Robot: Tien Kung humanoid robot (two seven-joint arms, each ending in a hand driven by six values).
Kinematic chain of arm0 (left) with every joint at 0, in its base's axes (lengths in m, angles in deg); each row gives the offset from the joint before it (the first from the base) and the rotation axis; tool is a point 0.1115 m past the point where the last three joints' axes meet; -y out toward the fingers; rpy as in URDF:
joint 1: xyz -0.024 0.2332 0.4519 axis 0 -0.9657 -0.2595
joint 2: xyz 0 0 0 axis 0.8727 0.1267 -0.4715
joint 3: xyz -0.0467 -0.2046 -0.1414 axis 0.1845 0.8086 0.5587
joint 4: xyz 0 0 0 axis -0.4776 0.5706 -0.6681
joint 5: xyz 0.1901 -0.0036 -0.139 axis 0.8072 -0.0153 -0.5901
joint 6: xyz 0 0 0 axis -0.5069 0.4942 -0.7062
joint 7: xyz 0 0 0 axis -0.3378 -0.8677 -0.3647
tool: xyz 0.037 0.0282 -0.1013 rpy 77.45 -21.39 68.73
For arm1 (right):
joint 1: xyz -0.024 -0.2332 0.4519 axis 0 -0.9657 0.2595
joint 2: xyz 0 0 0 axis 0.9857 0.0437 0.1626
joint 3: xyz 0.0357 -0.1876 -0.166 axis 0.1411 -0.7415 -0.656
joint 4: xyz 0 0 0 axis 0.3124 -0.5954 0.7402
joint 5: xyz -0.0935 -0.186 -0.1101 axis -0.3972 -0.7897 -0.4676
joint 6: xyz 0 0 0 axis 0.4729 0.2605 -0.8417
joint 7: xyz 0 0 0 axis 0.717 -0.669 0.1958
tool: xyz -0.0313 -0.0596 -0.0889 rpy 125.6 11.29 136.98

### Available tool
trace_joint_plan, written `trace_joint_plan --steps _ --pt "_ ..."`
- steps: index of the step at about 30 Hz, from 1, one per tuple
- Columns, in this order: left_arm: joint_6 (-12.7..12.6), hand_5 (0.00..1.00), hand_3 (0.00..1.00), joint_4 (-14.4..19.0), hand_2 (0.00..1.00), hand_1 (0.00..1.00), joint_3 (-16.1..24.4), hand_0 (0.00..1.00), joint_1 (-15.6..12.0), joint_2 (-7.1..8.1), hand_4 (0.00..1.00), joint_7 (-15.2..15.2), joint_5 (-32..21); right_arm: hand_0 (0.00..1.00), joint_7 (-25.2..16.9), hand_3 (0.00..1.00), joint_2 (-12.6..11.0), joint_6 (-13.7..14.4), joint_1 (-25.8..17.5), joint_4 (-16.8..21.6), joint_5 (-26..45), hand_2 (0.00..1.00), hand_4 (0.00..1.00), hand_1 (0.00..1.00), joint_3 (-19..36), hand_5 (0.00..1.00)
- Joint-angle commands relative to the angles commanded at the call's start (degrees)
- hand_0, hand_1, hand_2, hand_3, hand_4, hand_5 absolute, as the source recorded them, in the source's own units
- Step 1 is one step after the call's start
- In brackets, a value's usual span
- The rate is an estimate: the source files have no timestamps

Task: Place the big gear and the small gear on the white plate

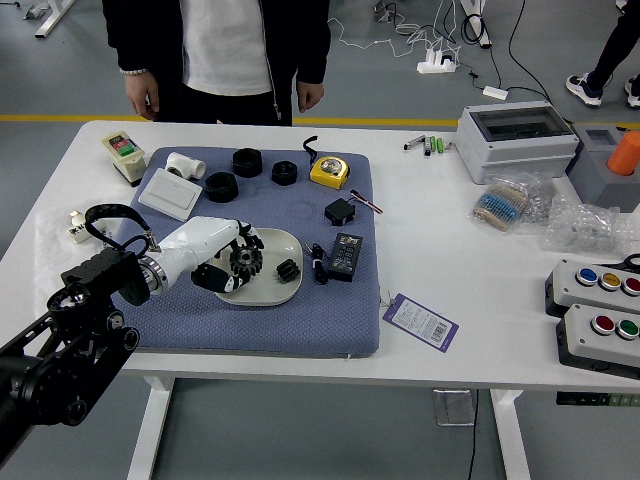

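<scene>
Currently I have the fingers (pixel 212 277) of my left hand (pixel 200 247) closed around the big gear (pixel 246 261), over the left part of the white plate (pixel 272 239), the small gear (pixel 288 270) lying on its right part, while a person's hands (pixel 144 96) hang beyond the worktop (pixel 430 290).

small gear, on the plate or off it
On the plate: the small gear sits inside its rim, with bare plate showing around it.

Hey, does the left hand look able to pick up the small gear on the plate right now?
Probably not: the left hand grips the big gear, though only bare plate shows between that and the small gear.
</scene>
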Motion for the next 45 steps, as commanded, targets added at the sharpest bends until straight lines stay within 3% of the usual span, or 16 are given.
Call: trace_joint_plan --steps 4,5,10,11,16,17,27,31,34,35,40,41,45 --pt "-0.2 0.013 0.577 -0.7 0.505 0.435 -0.1 0.351 0.4 -0.37 0.793 0.1 0.0 0.687 0.0 0.56 0.0 0.0 -0.1 0.0 0.0 0.724 0.791 0.689 -0.1 0.679" --pt "-0.2 0.1 0.596 -0.8 0.557 0.505 -0.1 0.387 0.5 -0.39 0.944 0.0 0.0 0.689 0.0 0.56 0.0 0.0 -0.1 0.0 0.0 0.723 0.791 0.688 -0.1 0.679" --pt "-0.2 0.1 0.596 -1.6 0.557 0.505 -0.6 0.387 1.1 -0.52 0.944 0.2 0.0 0.689 0.0 0.56 0.0 0.0 -0.2 0.0 0.1 0.723 0.791 0.688 -0.3 0.679" --pt "-0.1 0.111 0.603 -1.8 0.619 0.573 -0.7 0.432 1.2 -0.48 0.971 0.1 0.0 0.688 0.0 0.56 0.0 0.0 -0.3 0.0 0.1 0.723 0.791 0.689 -0.3 0.679" --pt "0.5 0.111 0.603 -1.9 0.619 0.573 -0.5 0.432 1.3 -0.49 0.971 -0.2 0.0 0.688 0.0 0.56 0.1 0.0 -0.4 0.0 0.2 0.723 0.791 0.689 -0.4 0.679" --pt "0.4 0.144 0.608 -1.8 0.703 0.647 -0.4 0.519 1.3 -0.49 0.992 -0.3 0.0 0.688 0.0 0.56 0.1 0.0 -0.4 0.0 0.1 0.723 0.791 0.69 -0.4 0.679" --pt "-1.8 0.153 0.604 1.9 0.715 0.661 3.5 0.547 0.3 -0.63 0.985 -0.4 0.0 0.69 0.0 0.56 0.1 0.1 -0.6 0.0 0.2 0.723 0.791 0.689 -0.5 0.679" --pt "-3.9 0.137 0.598 3.7 0.721 0.663 7.3 0.566 -0.9 -0.99 0.952 0.3 0.0 0.689 0.0 0.56 0.0 0.1 -0.5 0.0 0.1 0.723 0.79 0.689 -0.3 0.678" --pt "-7.1 0.137 0.598 5.2 0.721 0.663 12.2 0.566 -3.1 -1.85 0.952 1.6 0.0 0.689 -0.1 0.56 0.0 0.1 -0.4 0.0 0.0 0.723 0.79 0.689 -0.1 0.678" --pt "-7.9 0.126 0.596 5.5 0.729 0.674 14.0 0.612 -3.8 -2.11 0.886 1.9 0.0 0.686 -0.1 0.56 0.0 0.1 -0.4 0.0 0.0 0.723 0.791 0.689 -0.1 0.679" --pt "-11.2 0.126 0.596 7.0 0.729 0.674 23.1 0.612 -8.6 -3.67 0.886 2.4 0.0 0.686 -0.1 0.56 0.0 0.1 -0.3 0.0 -0.2 0.723 0.791 0.689 0.0 0.679" --pt "-12.2 0.157 0.587 7.3 0.718 0.674 25.1 0.662 -10.0 -4.26 0.794 2.2 -1.0 0.687 -0.1 0.56 0.0 0.1 -0.3 0.0 -0.2 0.723 0.79 0.688 0.1 0.679" --pt "-15.2 0.157 0.587 7.4 0.718 0.674 33.5 0.662 -14.7 -6.34 0.794 1.7 -4.1 0.687 -0.1 0.56 0.1 0.0 -0.3 0.0 -0.2 0.723 0.79 0.688 0.1 0.679"
